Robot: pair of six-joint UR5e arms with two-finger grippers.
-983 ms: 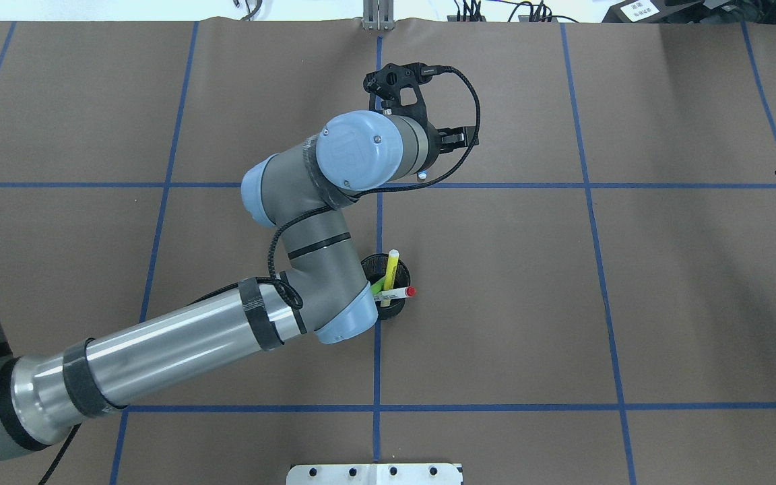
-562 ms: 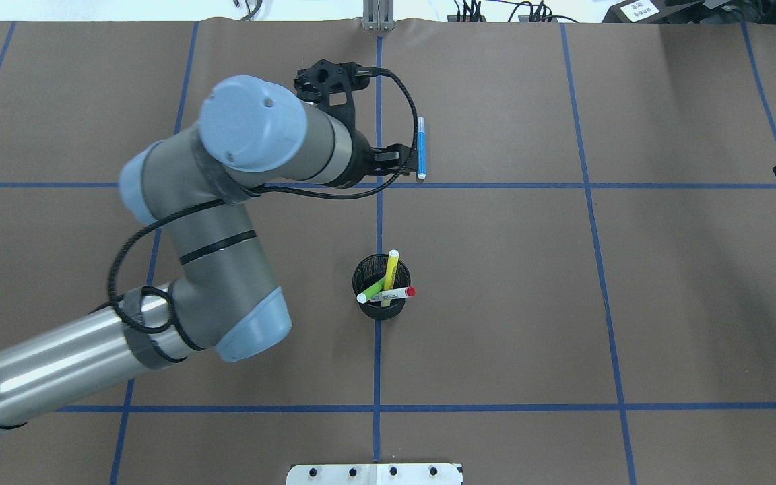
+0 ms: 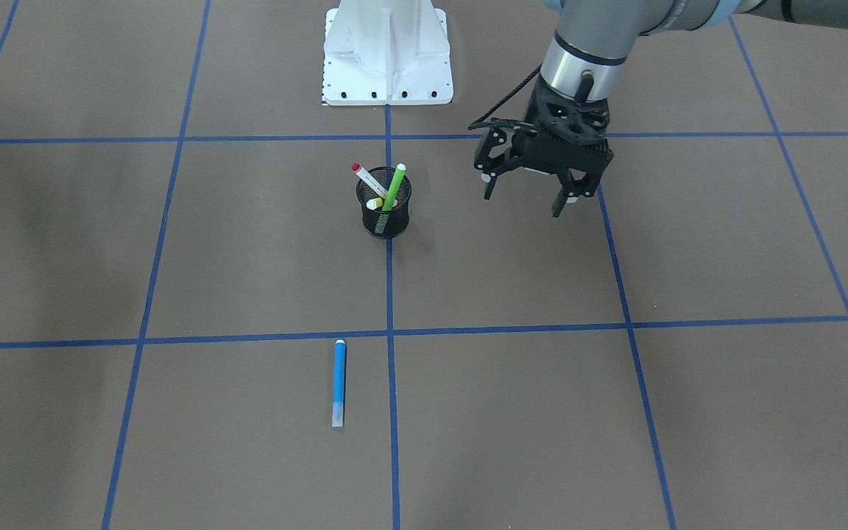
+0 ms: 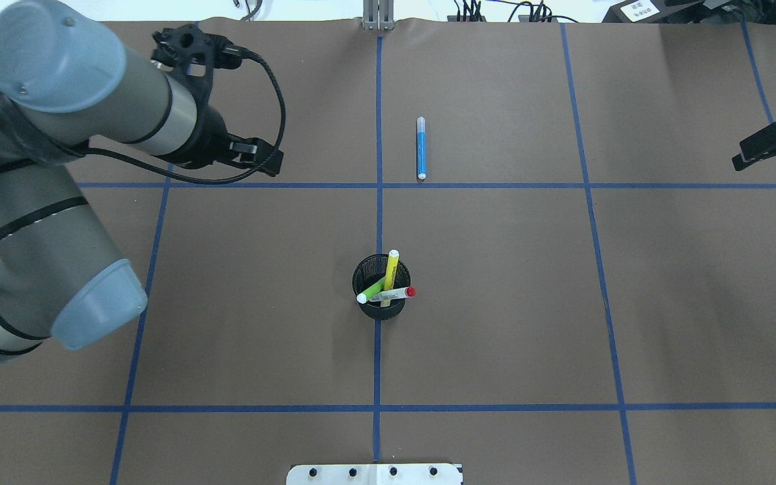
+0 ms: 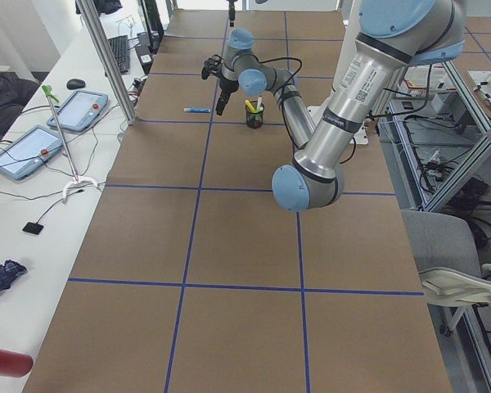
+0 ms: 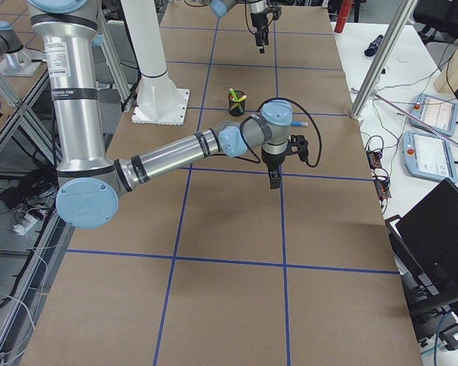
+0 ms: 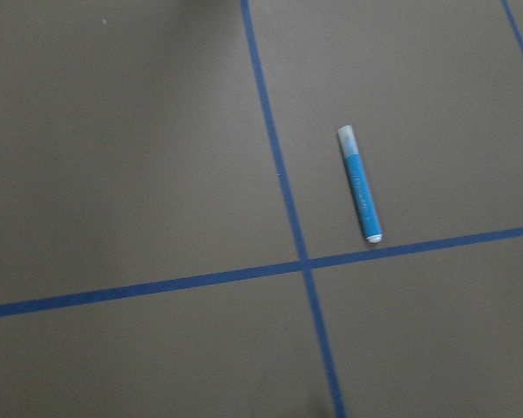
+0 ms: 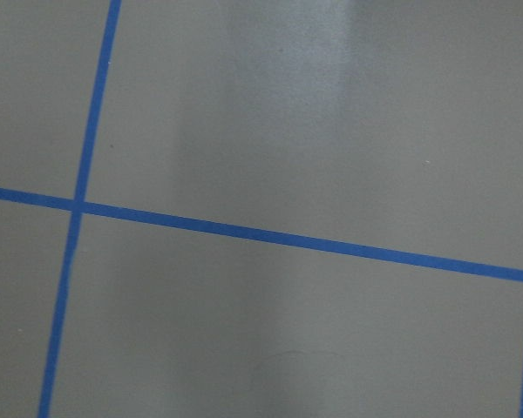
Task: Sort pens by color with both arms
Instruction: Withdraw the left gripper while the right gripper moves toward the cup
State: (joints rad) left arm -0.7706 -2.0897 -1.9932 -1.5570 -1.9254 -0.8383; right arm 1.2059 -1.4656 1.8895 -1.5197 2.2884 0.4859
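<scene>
The blue pen (image 4: 420, 148) lies flat on the brown table, just beyond a blue tape line; it also shows in the front view (image 3: 338, 383) and the left wrist view (image 7: 360, 185). The yellow pen (image 4: 391, 269), the white pen with red cap (image 4: 395, 294) and the lime green pen (image 4: 371, 291) stand in the black mesh cup (image 4: 381, 308) at the table's middle. My left gripper (image 4: 253, 155) is open and empty, well to the left of the blue pen; its spread fingers show in the front view (image 3: 527, 200). My right gripper (image 4: 765, 145) is at the right edge, only partly seen.
Blue tape lines divide the brown table into squares. The white bolted base plate (image 4: 374, 473) sits at the near edge. Cables and devices lie past the far edge. The right wrist view shows only bare table and tape.
My left arm has swung left, away from the blue pen, which stays lying on the table. My right gripper has come further into view at the right edge.
</scene>
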